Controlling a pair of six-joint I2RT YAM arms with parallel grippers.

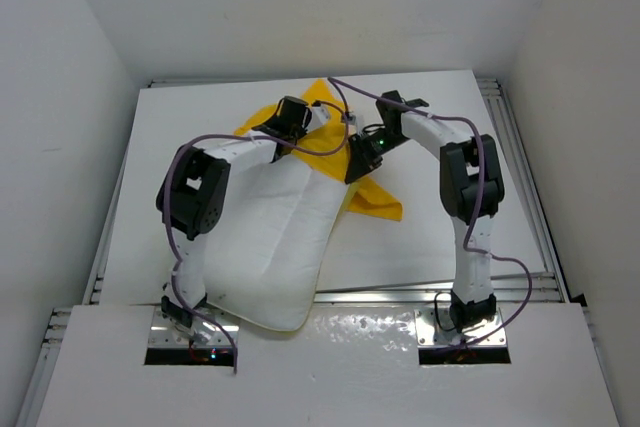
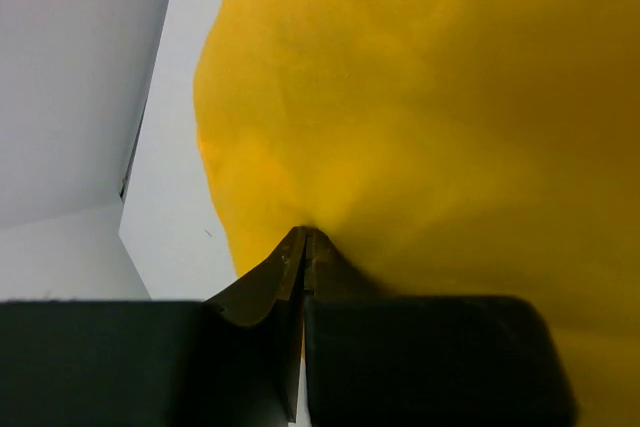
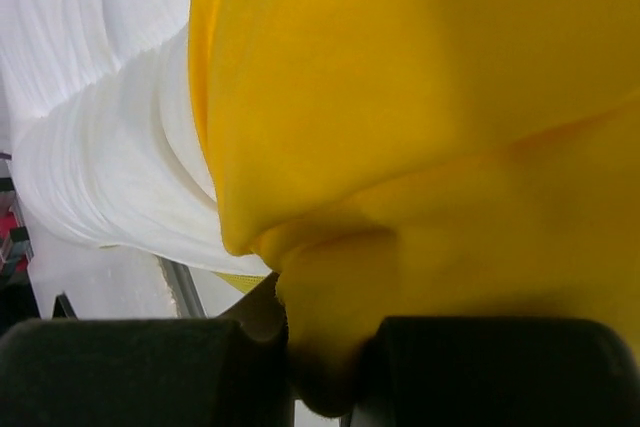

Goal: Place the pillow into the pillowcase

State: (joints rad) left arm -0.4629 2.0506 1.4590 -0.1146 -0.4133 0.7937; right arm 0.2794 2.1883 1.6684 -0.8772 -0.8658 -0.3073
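One pillow, one pillowcase, mid-frame on desk. The pillowcase covers the pillow's upper end. The wrist views show the grips: left fingers pinched shut on pillowcase, right fingers seemingly clamping a bunched pillowcase fold.

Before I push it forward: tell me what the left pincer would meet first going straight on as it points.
The pillowcase: the left pincer is shut on a fold of it, and yellow cloth fills the view ahead. What lies behind cannot be seen.
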